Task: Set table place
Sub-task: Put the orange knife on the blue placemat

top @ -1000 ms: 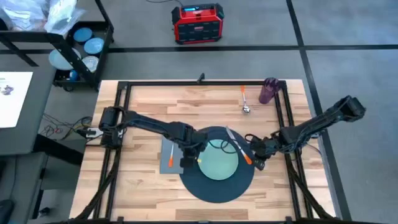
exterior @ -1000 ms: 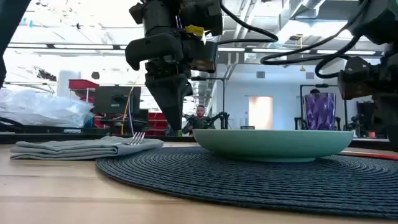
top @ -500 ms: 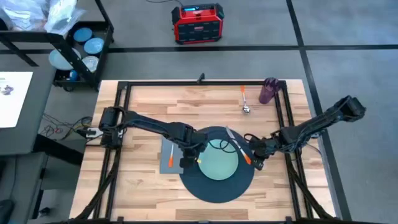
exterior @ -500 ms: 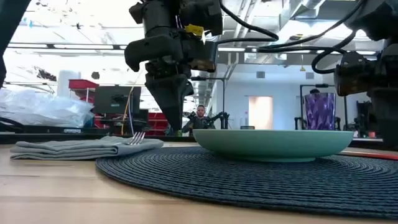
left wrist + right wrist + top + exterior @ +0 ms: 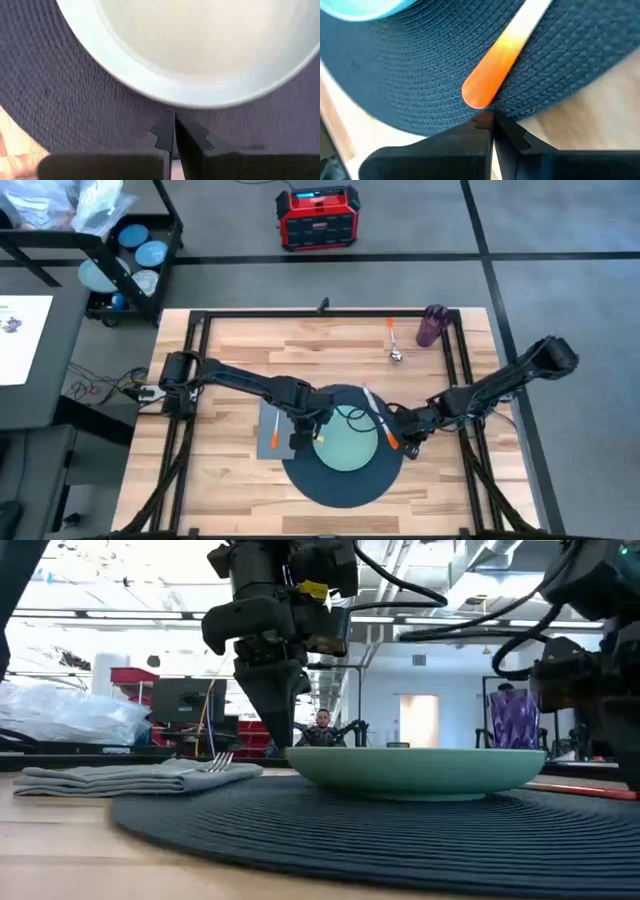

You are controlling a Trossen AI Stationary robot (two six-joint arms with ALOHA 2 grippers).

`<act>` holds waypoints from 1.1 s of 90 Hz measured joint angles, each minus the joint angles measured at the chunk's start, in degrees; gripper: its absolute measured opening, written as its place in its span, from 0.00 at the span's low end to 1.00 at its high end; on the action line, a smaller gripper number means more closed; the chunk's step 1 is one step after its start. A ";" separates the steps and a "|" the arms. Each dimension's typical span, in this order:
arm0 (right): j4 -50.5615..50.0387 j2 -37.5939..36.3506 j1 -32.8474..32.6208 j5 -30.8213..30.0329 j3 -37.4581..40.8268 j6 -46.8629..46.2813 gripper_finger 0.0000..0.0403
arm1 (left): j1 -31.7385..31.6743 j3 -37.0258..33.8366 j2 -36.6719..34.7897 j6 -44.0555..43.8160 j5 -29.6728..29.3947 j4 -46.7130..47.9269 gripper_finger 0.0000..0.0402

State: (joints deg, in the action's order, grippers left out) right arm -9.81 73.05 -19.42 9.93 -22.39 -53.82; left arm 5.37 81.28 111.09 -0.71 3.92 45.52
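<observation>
Mat (image 5: 340, 480) adjustment looks to us like the step in hand: the dark round mat lies at the middle of the wooden surface (image 5: 230, 350), with the pale green plate (image 5: 348, 442) on it. Our left pincer (image 5: 312, 432) stands point-down at the plate's left edge, its fingers pressed together with nothing between them, tips on the mat. Our right pincer (image 5: 398, 430) sits at the mat's right edge, also closed on nothing, its tip just beside the orange handle of the knife (image 5: 382, 425), which lies across the mat right of the plate.

To the left, the fork (image 5: 274, 430) rests on the grey napkin (image 5: 270, 425). Far right, the spoon (image 5: 394, 340) and the purple cup (image 5: 432, 325) wait well apart from the plate.

Next, we judge, the right pincer must open and take the knife, or nudge it square beside the plate, then fetch the spoon and cup.
</observation>
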 joint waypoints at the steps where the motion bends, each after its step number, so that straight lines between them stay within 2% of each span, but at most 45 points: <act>1: 0.53 0.22 0.00 0.16 0.00 0.13 0.00 | 0.00 0.00 0.00 0.01 0.00 0.01 0.00; 11: 3.29 1.25 0.00 0.88 0.04 0.33 0.00 | 0.00 0.00 0.00 0.02 -0.02 -0.26 0.00; 48: -2.62 0.77 1.13 0.71 -4.02 5.02 0.00 | -0.57 0.02 0.00 1.57 -0.04 -3.44 0.00; 99: -1.06 1.28 2.73 0.68 -4.11 6.85 0.00 | 0.41 0.02 0.00 1.84 0.04 -2.58 0.00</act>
State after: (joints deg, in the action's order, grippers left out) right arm -10.87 74.33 -16.69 10.61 -26.50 -46.97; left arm 5.78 81.30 111.09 1.13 3.97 42.94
